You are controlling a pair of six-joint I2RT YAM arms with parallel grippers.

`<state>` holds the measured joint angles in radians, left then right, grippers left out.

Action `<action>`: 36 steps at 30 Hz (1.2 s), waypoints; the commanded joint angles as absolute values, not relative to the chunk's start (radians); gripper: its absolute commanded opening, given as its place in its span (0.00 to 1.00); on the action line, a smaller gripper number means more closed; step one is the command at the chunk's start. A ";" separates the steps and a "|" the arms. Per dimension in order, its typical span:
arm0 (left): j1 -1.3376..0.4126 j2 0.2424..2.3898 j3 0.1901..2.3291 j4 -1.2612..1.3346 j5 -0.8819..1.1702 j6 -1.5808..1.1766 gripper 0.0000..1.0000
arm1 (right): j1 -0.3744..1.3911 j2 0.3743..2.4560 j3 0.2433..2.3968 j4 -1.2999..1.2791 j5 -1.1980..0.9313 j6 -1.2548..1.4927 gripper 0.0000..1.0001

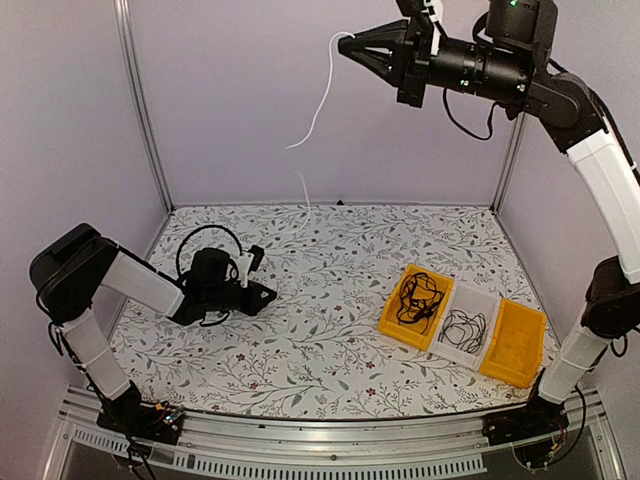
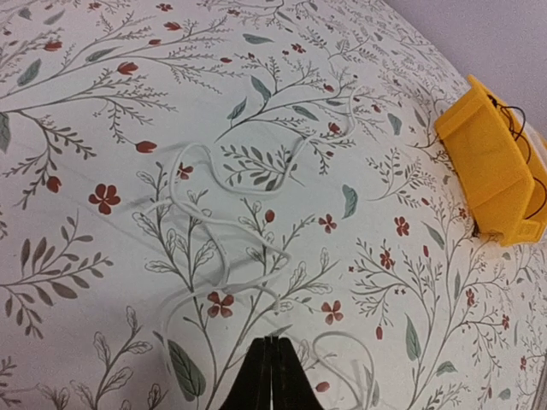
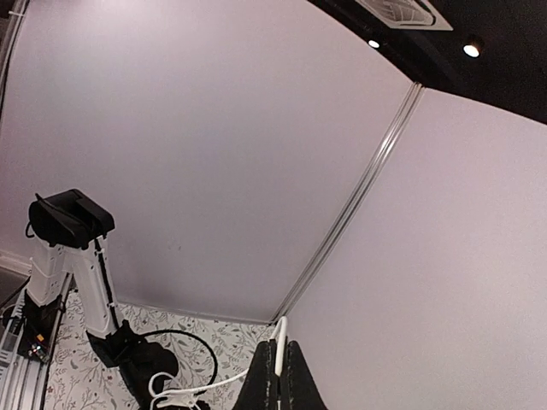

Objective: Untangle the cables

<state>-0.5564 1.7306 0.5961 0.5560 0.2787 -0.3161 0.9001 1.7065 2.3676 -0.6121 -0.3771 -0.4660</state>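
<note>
White cable [image 1: 323, 103] runs from high on the right down to the floral table [image 1: 330, 250]. The right gripper [image 1: 345, 48] hangs well above the far side of the table, pointing left. In its wrist view, its 2 fingers [image 3: 261, 380] are pressed together on the cable's upper end, which stands up between the tips. From there the strand drops in a loose curve toward the far edge of the table.

The left gripper [image 1: 270, 293] sits low over the table on the left, pointing right. In its wrist view, its 2 fingers [image 2: 256, 386] are pressed together with only a thin seam between them. The cable's lower part lies in slack loops on the cloth just ahead of and beside the tips. I cannot tell whether a strand is caught between them.

On the near right stand 3 bins in a row. The left yellow bin [image 1: 392, 318] holds black cables [image 1: 415, 298], the white bin [image 1: 482, 305] holds another black cable [image 1: 463, 326], and a 2nd yellow bin [image 1: 515, 345] stands rightmost.
</note>
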 commanded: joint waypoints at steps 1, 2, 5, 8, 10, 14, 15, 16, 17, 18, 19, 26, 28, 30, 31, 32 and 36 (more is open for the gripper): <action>-0.564 1.735 0.572 0.541 0.269 -0.322 0.05 | 0.885 1.672 2.401 -0.492 -0.190 -0.507 0.00; -0.564 1.731 0.568 0.534 0.267 -0.322 0.04 | 0.883 1.665 2.405 -0.479 -0.167 -0.529 0.00; -0.563 1.721 0.562 0.505 0.261 -0.317 0.03 | 0.875 1.633 2.405 -0.449 -0.118 -0.573 0.00; -0.563 1.709 0.553 0.474 0.248 -0.309 0.03 | 0.861 1.607 2.401 -0.437 -0.082 -0.623 0.00; -0.564 1.695 0.551 0.455 0.240 -0.304 0.04 | 0.843 1.589 2.372 -0.438 -0.063 -0.654 0.00; -0.566 1.633 0.569 0.384 0.214 -0.308 0.12 | 0.784 1.510 2.250 -0.443 -0.055 -0.648 0.00; -0.565 1.612 0.578 0.360 0.201 -0.313 0.16 | 0.768 1.493 2.212 -0.447 -0.055 -0.646 0.00; -0.565 1.593 0.590 0.317 0.189 -0.315 0.21 | 0.752 1.471 2.159 -0.450 -0.055 -0.647 0.00; -0.565 1.567 0.608 0.282 0.177 -0.322 0.25 | 0.736 1.442 2.116 -0.453 -0.055 -0.647 0.00; -0.565 1.548 0.621 0.251 0.175 -0.325 0.29 | 0.717 1.424 2.077 -0.457 -0.056 -0.645 0.00; -0.566 1.529 0.630 0.223 0.175 -0.325 0.32 | 0.694 1.403 2.043 -0.464 -0.062 -0.640 0.00; -0.573 1.395 0.668 0.117 0.150 -0.284 0.40 | 0.488 1.336 1.869 -0.628 -0.162 -0.584 0.00; -0.572 1.383 0.690 0.097 0.127 -0.261 0.41 | 0.427 1.313 1.799 -0.632 -0.193 -0.574 0.00; -0.572 1.385 0.719 0.078 0.109 -0.246 0.42 | 0.378 1.291 1.744 -0.635 -0.210 -0.578 0.00; -0.571 1.389 0.733 0.072 0.102 -0.242 0.42 | 0.355 1.280 1.725 -0.641 -0.219 -0.580 0.00; -0.571 1.395 0.746 0.067 0.097 -0.242 0.42 | 0.334 1.274 1.708 -0.649 -0.226 -0.585 0.00; -0.571 1.429 0.801 0.068 0.078 -0.257 0.42 | 0.264 1.244 1.684 -0.708 -0.239 -0.615 0.00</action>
<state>-0.5621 1.3983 0.7399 0.0933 0.1158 -0.2680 0.3141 1.3071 1.6932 -0.6525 -0.1955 -0.5999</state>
